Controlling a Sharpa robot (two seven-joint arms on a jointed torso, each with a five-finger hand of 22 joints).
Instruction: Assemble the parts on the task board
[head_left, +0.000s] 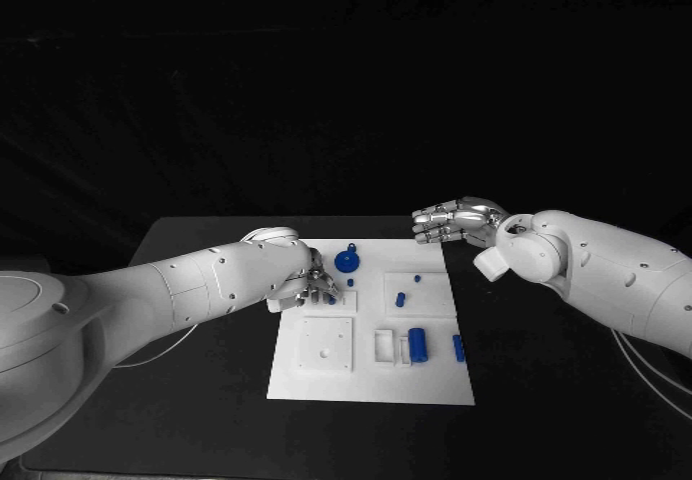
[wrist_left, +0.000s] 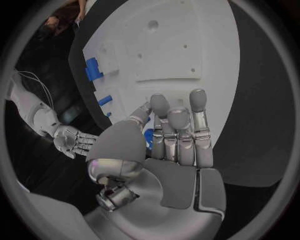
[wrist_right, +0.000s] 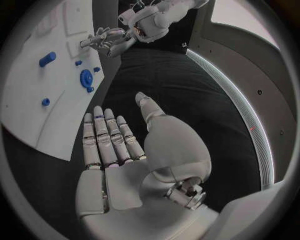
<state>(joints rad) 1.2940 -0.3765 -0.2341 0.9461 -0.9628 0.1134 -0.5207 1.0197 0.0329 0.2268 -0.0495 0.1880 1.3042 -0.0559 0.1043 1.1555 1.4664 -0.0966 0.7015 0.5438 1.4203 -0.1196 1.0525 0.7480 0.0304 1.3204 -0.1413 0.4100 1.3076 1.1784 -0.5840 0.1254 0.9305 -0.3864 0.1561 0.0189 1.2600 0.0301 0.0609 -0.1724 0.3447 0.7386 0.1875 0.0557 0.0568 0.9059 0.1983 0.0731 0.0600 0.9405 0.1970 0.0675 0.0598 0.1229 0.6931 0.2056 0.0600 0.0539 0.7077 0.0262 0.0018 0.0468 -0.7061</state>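
A white task board (head_left: 325, 385) lies mid-table (head_left: 548, 400) in a dark room. The left hand (head_left: 306, 285) rests at the board's far-left edge, pinching a small blue part (wrist_left: 149, 137). The right hand (head_left: 454, 222) hovers beyond the far-right corner, fingers apart, holding nothing.

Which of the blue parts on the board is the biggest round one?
The blue disc at the task board's far edge, just beside the left hand. The other blue parts are a long cylinder and small pieces.

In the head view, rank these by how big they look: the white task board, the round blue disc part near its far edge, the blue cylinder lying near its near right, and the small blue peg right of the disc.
1. White task board
2. Blue cylinder
3. Round blue disc part, close to the cylinder, so that pair is unsure
4. Small blue peg
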